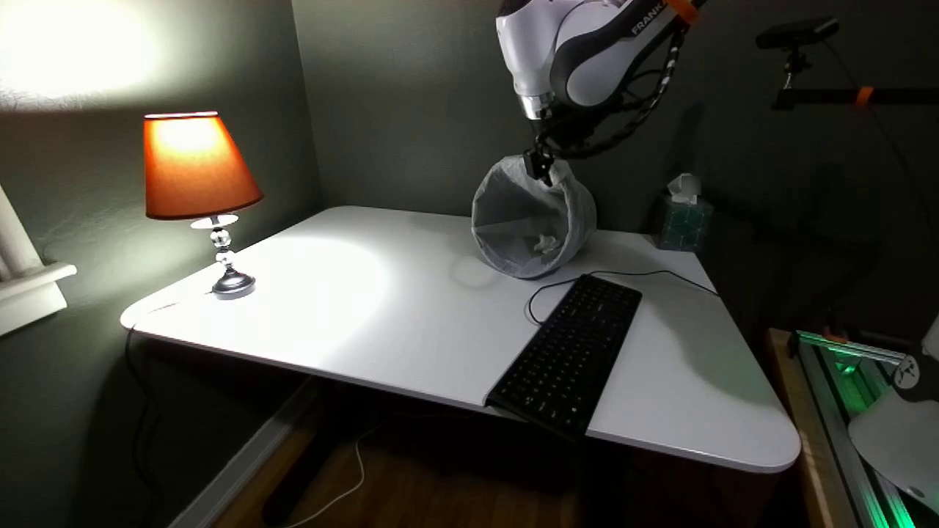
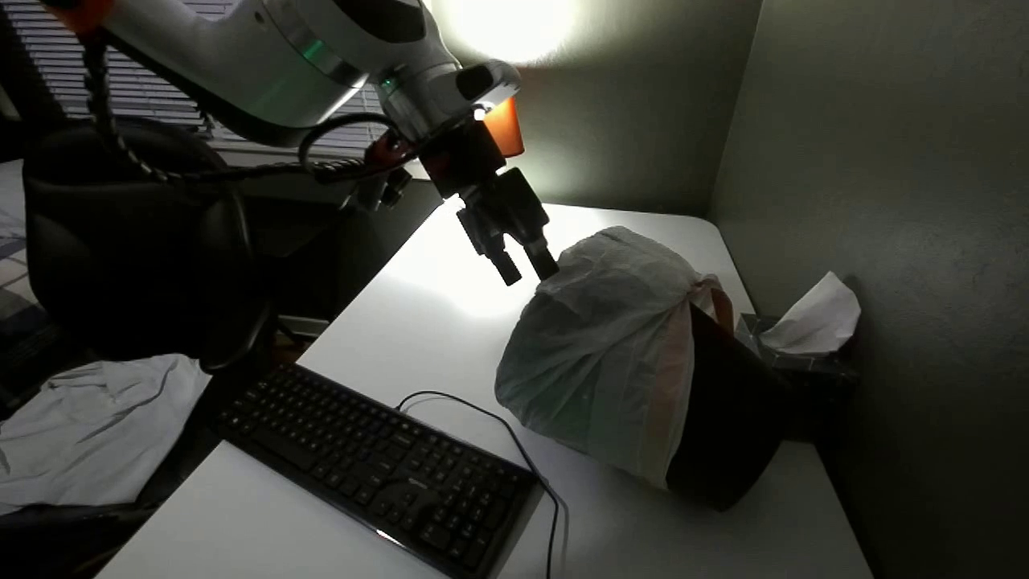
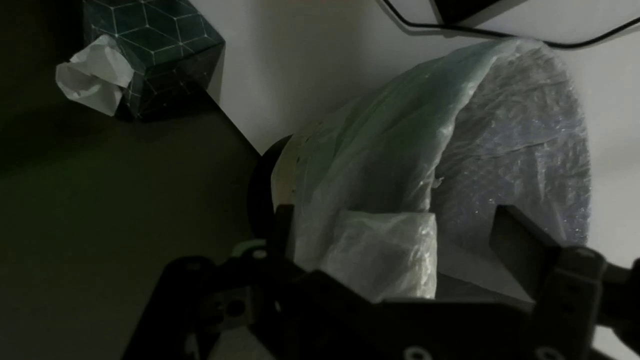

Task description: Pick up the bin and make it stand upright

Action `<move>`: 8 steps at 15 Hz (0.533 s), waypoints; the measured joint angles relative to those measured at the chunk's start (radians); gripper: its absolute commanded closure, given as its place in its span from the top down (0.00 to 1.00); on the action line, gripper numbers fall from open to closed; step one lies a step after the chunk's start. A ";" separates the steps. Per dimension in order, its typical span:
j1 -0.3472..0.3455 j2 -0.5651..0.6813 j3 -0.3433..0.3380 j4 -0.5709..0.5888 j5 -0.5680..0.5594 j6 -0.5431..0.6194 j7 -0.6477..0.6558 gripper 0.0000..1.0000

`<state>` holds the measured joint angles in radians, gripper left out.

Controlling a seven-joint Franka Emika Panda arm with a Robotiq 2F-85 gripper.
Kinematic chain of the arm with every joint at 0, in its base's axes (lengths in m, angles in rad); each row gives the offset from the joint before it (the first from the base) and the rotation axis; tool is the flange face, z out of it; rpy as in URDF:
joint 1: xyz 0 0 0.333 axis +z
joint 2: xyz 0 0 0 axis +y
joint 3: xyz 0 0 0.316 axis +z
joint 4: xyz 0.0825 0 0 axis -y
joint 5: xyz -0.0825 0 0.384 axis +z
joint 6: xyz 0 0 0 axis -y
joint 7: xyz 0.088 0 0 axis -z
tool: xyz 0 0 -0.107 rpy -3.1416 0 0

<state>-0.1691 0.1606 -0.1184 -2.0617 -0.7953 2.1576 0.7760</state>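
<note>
The bin lies on its side on the white table. It is lined with a whitish translucent bag, and it shows in both exterior views and in the wrist view. In an exterior view its dark base points toward the wall and its mouth faces the table's middle. My gripper is open at the upper rim, in both exterior views. In the wrist view the fingers stand wide apart, with the bag-covered rim between them. I cannot tell whether a finger touches the bag.
A black keyboard with its cable lies near the bin. A tissue box stands by the wall beside the bin's base; it also shows in the wrist view. An orange-shaded lamp stands at the table's far end.
</note>
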 measured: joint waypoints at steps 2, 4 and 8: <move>0.002 0.025 -0.008 0.023 0.000 0.000 0.006 1.00; 0.005 0.047 -0.017 0.044 0.000 0.000 0.007 1.00; 0.006 0.091 -0.033 0.081 0.000 0.000 0.007 1.00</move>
<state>-0.1631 0.2514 -0.1514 -1.9803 -0.7954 2.1576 0.7833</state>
